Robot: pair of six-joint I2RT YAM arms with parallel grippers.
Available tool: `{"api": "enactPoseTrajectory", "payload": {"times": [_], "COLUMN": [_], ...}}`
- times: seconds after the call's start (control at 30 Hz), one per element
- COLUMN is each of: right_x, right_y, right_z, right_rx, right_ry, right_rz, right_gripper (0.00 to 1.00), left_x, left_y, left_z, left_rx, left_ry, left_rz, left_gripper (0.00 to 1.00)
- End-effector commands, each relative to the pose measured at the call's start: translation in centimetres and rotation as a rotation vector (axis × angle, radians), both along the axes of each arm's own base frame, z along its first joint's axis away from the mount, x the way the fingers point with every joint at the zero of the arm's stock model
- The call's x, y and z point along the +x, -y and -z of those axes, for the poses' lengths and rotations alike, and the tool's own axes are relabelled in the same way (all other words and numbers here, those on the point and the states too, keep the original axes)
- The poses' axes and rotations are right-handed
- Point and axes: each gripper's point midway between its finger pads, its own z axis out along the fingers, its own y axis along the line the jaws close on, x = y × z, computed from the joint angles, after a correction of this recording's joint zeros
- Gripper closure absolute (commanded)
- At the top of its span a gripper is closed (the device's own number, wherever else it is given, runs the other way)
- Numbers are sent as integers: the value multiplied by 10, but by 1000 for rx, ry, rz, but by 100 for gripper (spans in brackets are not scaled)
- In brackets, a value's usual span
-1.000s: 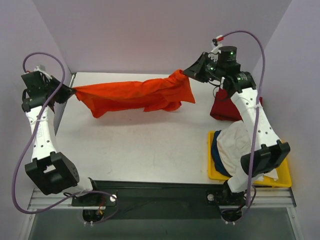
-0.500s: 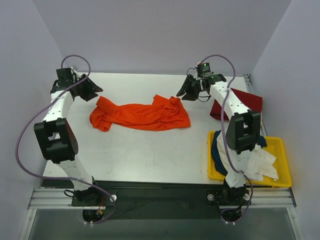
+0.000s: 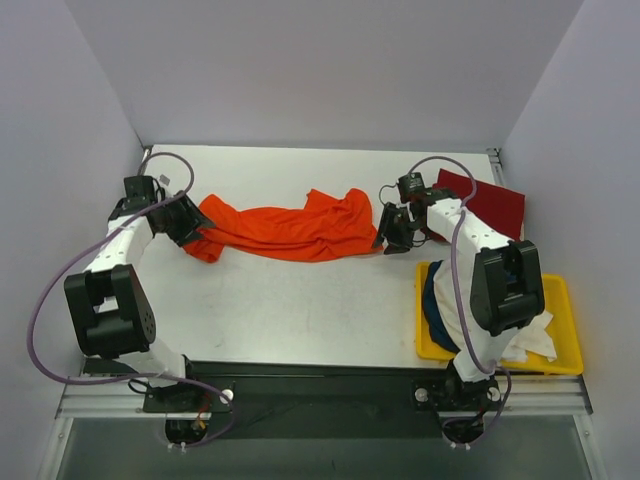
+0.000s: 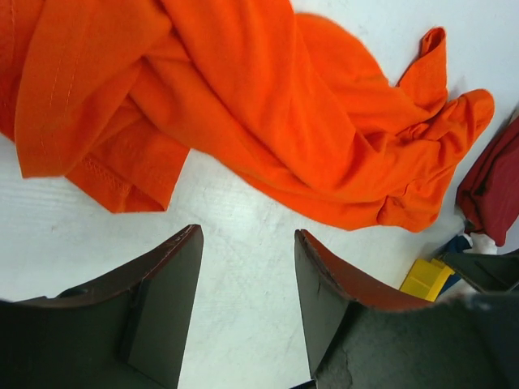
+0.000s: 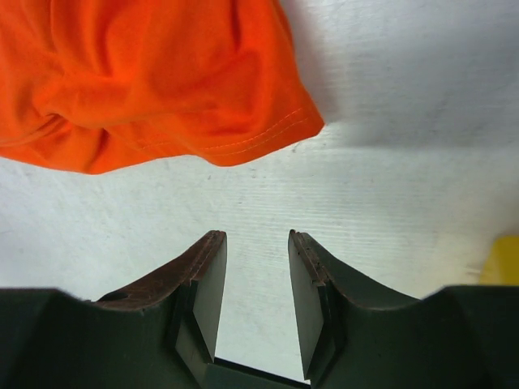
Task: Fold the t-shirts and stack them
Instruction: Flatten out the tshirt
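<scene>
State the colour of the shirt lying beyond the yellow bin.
The shirt is dark red, seen best in the top external view.

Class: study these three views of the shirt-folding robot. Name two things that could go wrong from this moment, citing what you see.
1. The orange shirt lies bunched in overlapping layers; a pinch could catch several and fold it crooked.
2. Both arms' open jaws sit over bare table, just short of the cloth; closing here may grab nothing.
</scene>
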Motion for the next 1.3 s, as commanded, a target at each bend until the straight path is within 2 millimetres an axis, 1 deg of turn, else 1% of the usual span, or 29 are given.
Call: {"api": "enactPoseTrajectory", "payload": {"times": [0.0, 0.03, 0.07, 0.1, 0.17, 0.23, 0.27, 0.33, 0.37, 0.53, 0.63, 0.8, 0.83, 0.87, 0.93, 0.97, 1.0, 1.07, 1.1, 1.13, 1.27], "right_x": [6, 9, 11, 18, 24, 33, 35, 40, 41, 44, 44, 44, 43, 43, 44, 44, 44, 42, 42, 41, 39], "right_y": [22, 22, 23, 22, 20, 20, 21, 20, 20, 19, 17, 16, 16, 16, 16, 16, 16, 15, 15, 15, 13], "right_z": [-2, 0, 2, 4, 13, 14, 21, 23, 28, 38, 45, 53, 54, 56, 57, 58, 57, 58, 58, 58, 54], "right_rx": [-77, -80, -82, -78, -81, -80, -86, -77, -77, -67, -61, -51, -48, -45, -35, -33, -31, -23, -20, -19, -6], "right_ry": [45, 46, 44, 46, 31, 39, 27, 22, 11, -3, -21, -42, -46, -53, -55, -59, -60, -68, -67, -69, -66], "right_rz": [21, 20, 21, 17, 3, 7, 5, 9, 11, 15, 17, 10, 9, 12, 12, 14, 15, 14, 12, 11, 9], "right_gripper": [63, 63, 63, 63, 63, 64, 64, 64, 64, 66, 68, 79, 81, 83, 85, 88, 89, 94, 96, 99, 100], "left_x": [-9, -11, -14, -15, -19, -20, -21, -21, -21, -19, -13, 4, 7, 12, 19, 20, 25, 29, 33, 35, 47], "left_y": [3, 3, 4, 5, 6, 5, 5, 4, 4, -3, -6, -16, -17, -19, -22, -26, -28, -35, -37, -39, -43], "left_z": [-6, -8, -5, -5, -5, -8, -8, -9, -9, -12, -16, -28, -26, -31, -30, -27, -30, -24, -26, -21, -14], "left_rx": [6, 4, 2, 2, 4, 8, 9, 15, 16, 18, 27, 70, 77, 93, 125, 151, 167, 200, 214, 222, 256], "left_ry": [42, 46, 39, 39, 38, 45, 42, 45, 43, 46, 60, 98, 94, 109, 111, 100, 108, 91, 98, 91, 90], "left_rz": [23, 22, 24, 25, 28, 30, 32, 36, 38, 28, 22, 7, 11, 7, 15, 8, 11, 7, 7, 13, 13], "left_gripper": [41, 40, 41, 41, 40, 40, 40, 40, 40, 40, 40, 40, 40, 40, 40, 40, 40, 40, 40, 40, 40]}}
